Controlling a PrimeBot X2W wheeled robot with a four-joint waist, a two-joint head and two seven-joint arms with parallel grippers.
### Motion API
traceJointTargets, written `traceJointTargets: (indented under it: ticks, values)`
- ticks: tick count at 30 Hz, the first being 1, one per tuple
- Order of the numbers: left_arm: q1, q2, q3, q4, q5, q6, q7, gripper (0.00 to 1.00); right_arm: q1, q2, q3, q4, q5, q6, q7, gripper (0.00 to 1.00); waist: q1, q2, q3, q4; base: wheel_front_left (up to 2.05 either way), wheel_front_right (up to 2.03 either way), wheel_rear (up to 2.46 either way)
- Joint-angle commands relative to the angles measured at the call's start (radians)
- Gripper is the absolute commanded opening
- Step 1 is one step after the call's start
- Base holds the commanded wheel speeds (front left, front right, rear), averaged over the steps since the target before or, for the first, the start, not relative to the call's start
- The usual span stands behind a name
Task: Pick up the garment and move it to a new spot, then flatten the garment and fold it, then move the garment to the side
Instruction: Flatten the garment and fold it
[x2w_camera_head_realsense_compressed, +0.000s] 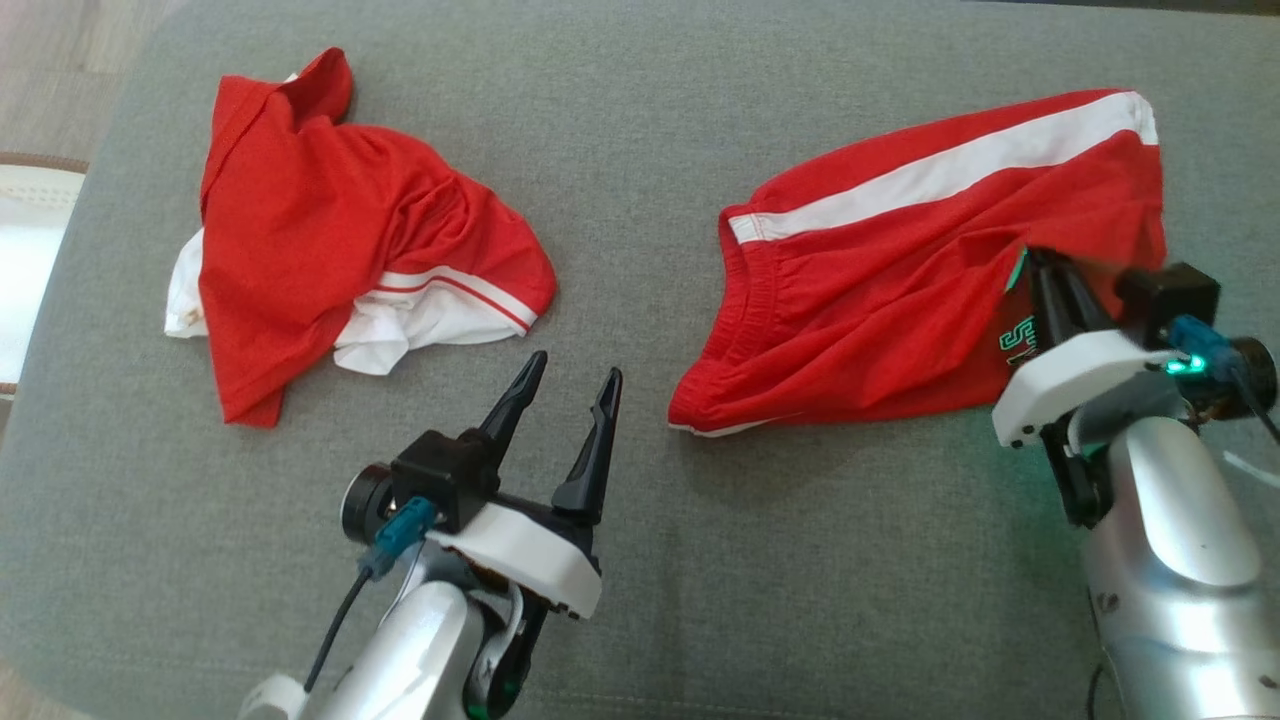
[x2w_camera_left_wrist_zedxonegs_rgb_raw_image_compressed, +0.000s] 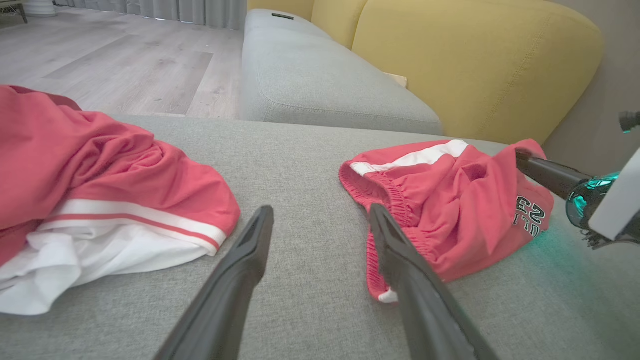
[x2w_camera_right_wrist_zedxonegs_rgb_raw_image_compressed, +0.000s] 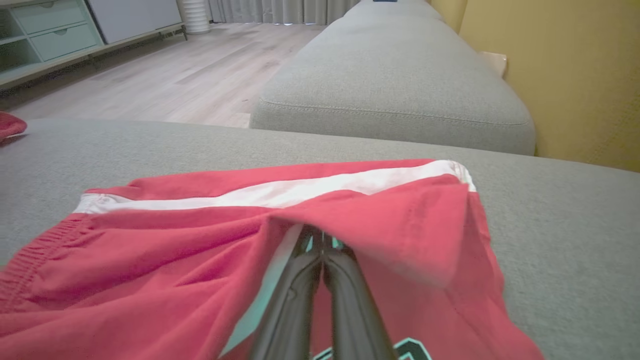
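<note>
The garment, red shorts (x2w_camera_head_realsense_compressed: 900, 280) with a white side stripe and an elastic waistband, lies rumpled on the right of the grey cushion. My right gripper (x2w_camera_head_realsense_compressed: 1035, 258) is shut on a fold of the shorts near the printed leg hem, and the cloth drapes over its fingertips. The right wrist view looks along the closed fingers (x2w_camera_right_wrist_zedxonegs_rgb_raw_image_compressed: 300, 300) tucked under the red fabric (x2w_camera_right_wrist_zedxonegs_rgb_raw_image_compressed: 200, 250). My left gripper (x2w_camera_head_realsense_compressed: 578, 365) hovers open over bare cushion to the left of the shorts, holding nothing. Seen from the left wrist, its gripper (x2w_camera_left_wrist_zedxonegs_rgb_raw_image_compressed: 320, 210) points between the two garments, the shorts (x2w_camera_left_wrist_zedxonegs_rgb_raw_image_compressed: 450, 215) at right.
A crumpled red and white shirt (x2w_camera_head_realsense_compressed: 330, 230) lies at the cushion's left. The grey seat cushion (x2w_camera_head_realsense_compressed: 640, 560) spreads under both arms. Beyond it are another grey cushion (x2w_camera_left_wrist_zedxonegs_rgb_raw_image_compressed: 310, 75), a yellow backrest (x2w_camera_left_wrist_zedxonegs_rgb_raw_image_compressed: 475, 60) and wooden floor (x2w_camera_left_wrist_zedxonegs_rgb_raw_image_compressed: 125, 55).
</note>
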Motion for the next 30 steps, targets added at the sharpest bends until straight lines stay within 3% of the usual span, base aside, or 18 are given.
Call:
traceJointTargets:
  ticks: [1,8,17,24,29,30]
  values:
    - [-0.031,0.003,0.027,-0.028,-0.009,0.002,-0.012,1.00,-0.028,0.009,0.031,-0.039,0.009,-0.001,0.005,0.00,0.0000,0.0000,-0.001,-0.002,0.00,0.00,0.00]
    - [-0.045,0.003,0.008,-0.034,-0.016,-0.001,-0.012,1.00,-0.105,-0.020,0.061,-0.013,0.035,-0.001,0.078,0.00,0.0000,0.0000,0.013,0.016,0.00,0.00,0.00]
    - [-0.044,0.003,-0.005,-0.029,-0.026,0.004,-0.012,1.00,-0.226,-0.087,0.060,0.137,0.022,-0.001,0.138,0.00,0.0000,0.0000,0.020,0.061,0.00,0.00,0.00]
    - [-0.032,0.003,0.014,-0.039,-0.026,0.013,-0.012,1.00,-0.252,-0.088,0.018,0.176,0.053,-0.001,0.061,0.00,0.0000,0.0000,-0.007,0.034,0.00,0.00,0.00]
    - [-0.026,0.003,0.038,-0.065,-0.017,0.010,-0.012,1.00,-0.205,-0.092,-0.010,0.083,0.125,-0.001,-0.018,0.01,0.0000,0.0000,-0.027,-0.030,0.00,0.00,0.00]
    - [-0.025,0.003,0.042,-0.068,-0.015,0.009,-0.012,1.00,-0.189,-0.094,-0.015,0.057,0.137,-0.001,-0.030,0.85,0.0000,0.0000,-0.030,-0.042,0.00,0.00,0.00]
